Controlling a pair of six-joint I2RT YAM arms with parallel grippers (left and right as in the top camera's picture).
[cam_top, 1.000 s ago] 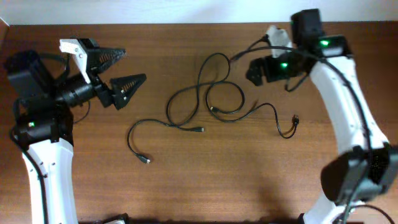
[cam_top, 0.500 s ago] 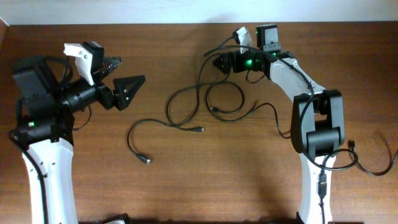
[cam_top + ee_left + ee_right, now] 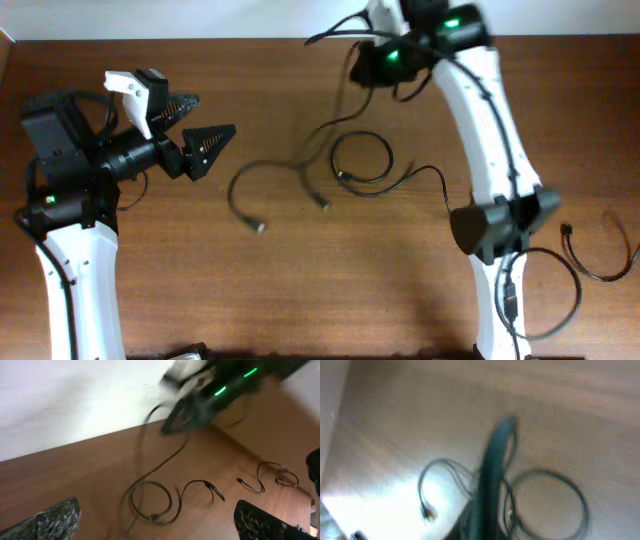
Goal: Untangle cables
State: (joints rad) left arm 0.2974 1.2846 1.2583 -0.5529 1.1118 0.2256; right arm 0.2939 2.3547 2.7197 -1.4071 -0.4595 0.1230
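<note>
The right pincer (image 3: 360, 65) is pressed together at the far edge of the surface (image 3: 400, 290), up off the wood. It pinches one of the cables (image 3: 300, 165), though motion blur hides the exact point of contact. This hanging cable (image 3: 165, 458) drops away from the pincer's tip in a slanting line and reaches the surface below it, on the side toward the left arm. A short stretch of the arm's own wire also sticks out beyond the pincer, over the back edge of the surface.

Directly beneath the right pincer a second cable (image 3: 391, 160) lies flat in a round loop. One plug end rests inside the loop's near edge. Its tail snakes off toward the right arm's base and passes under the arm's elbow. In the right wrist view the closed fingers show as a dark blurred bar, with this loop on the wood just below them.

The left pincer (image 3: 214, 113) is spread wide with nothing between its fingers. It points across the surface toward the right pincer. Part of the hanging cable (image 3: 233, 195) lies just ahead of and below its tips, not touching them. It curves in an open arc, with a plug at the end nearest the left pincer. Its far end runs into the spot where the hanging cable meets the wood.
</note>
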